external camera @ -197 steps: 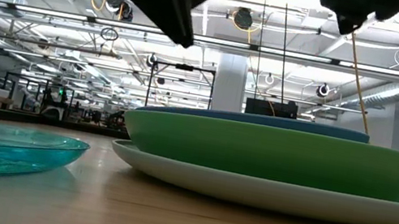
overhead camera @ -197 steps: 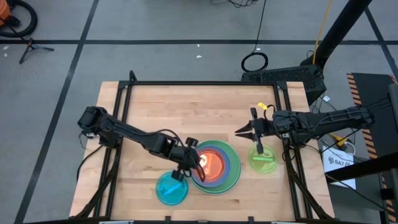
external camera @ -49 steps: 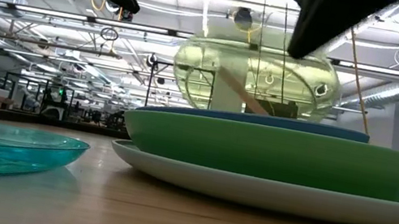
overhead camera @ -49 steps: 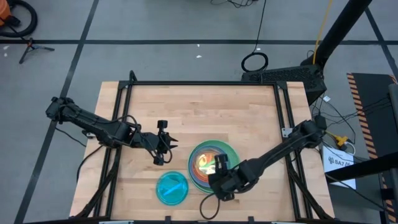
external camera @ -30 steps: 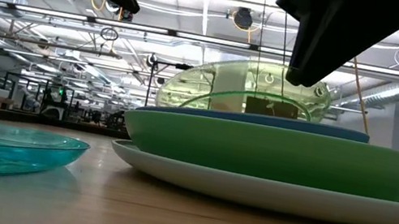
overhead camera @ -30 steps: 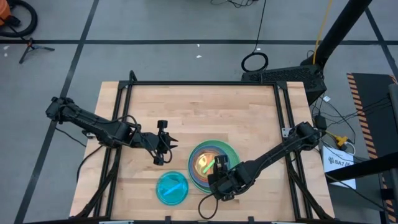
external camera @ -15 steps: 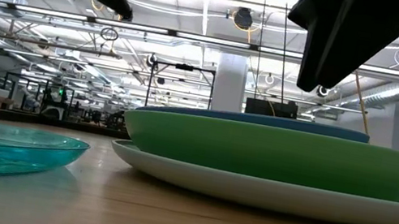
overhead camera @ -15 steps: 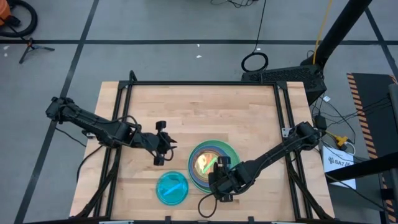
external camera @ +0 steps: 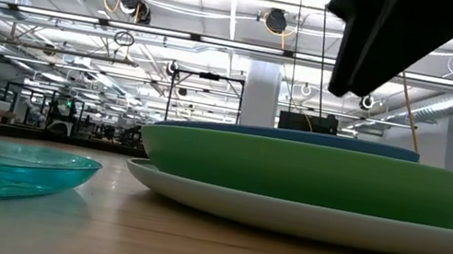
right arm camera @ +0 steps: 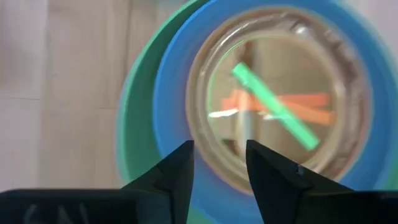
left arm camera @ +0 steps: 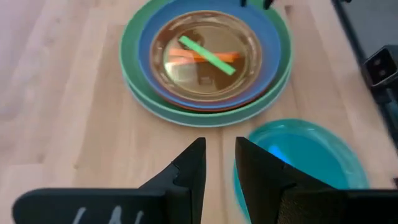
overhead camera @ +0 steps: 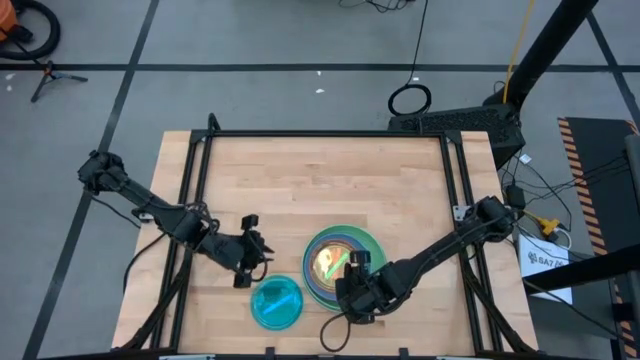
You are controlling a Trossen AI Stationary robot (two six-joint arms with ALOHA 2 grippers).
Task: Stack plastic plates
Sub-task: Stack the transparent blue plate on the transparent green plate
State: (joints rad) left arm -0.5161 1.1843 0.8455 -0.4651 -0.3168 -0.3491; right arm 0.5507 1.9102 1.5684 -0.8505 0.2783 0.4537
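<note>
Centrally, the table (overhead camera: 320,180) bears my stack of plates (overhead camera: 344,266): pale, green and blue rims, lime uppermost. Just beside it lies the cyan plate (overhead camera: 277,303), unstacked. My right gripper (overhead camera: 352,262) hovers spread, empty, over the stack; my left gripper (overhead camera: 250,265), slightly parted, must next grasp the cyan rim.

The stack of plates (overhead camera: 343,266) sits on the desk (overhead camera: 320,180) near its near edge, a little right of centre. 1 single plate (overhead camera: 276,302) lies apart, just left of the stack and nearer. The left hand (overhead camera: 252,262) hangs just far-left of the single plate. The right hand (overhead camera: 357,272) is over the stack's near right rim.
</note>
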